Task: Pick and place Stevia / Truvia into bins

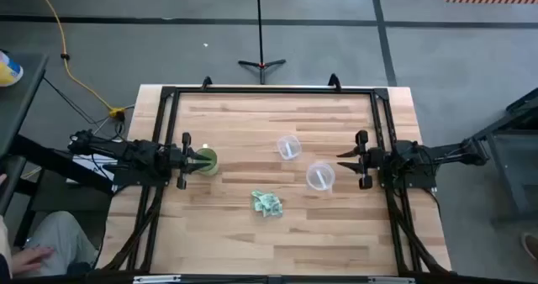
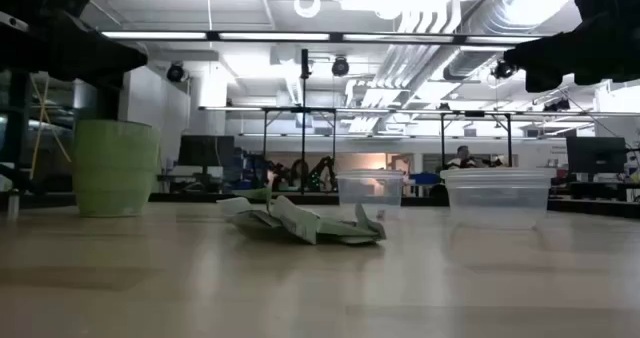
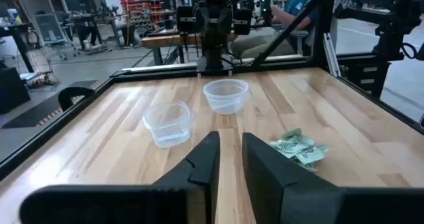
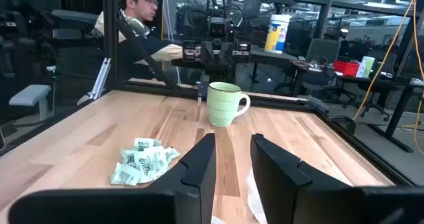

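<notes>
Nearest to us on the pale wooden plank tabletop (image 1: 252, 234) we see a small heap of crinkled pale green and white paper sweetener packets (image 1: 267, 203), lying loose near the middle of the tabletop, toward its near edge. In the right wrist view the same heap (image 4: 142, 161) shows dark green printing, but we cannot read the brand. None of the packets is in a cup or held by either arm.

Just beyond the heap, to the right, stands a small round clear plastic cup with a whitish rim (image 1: 320, 176), upright, with nothing we can see in it. A second clear plastic cup of the same kind (image 1: 288, 147) stands a little farther back and to the left of the first; we cannot tell whether it holds anything. The two cups are near each other but apart.

At the left side a solid green round mug with a handle (image 1: 204, 161) stands upright; no writing shows on it. The left gripper (image 1: 188, 160) hovers at that mug, its jaws a narrow gap apart and holding nothing. The right gripper (image 1: 346, 160) waits at the right side, just beside the nearer clear cup, its jaws also slightly parted and holding nothing.

Beyond the tabletop, a person sits behind the left arm in the right wrist view.
</notes>
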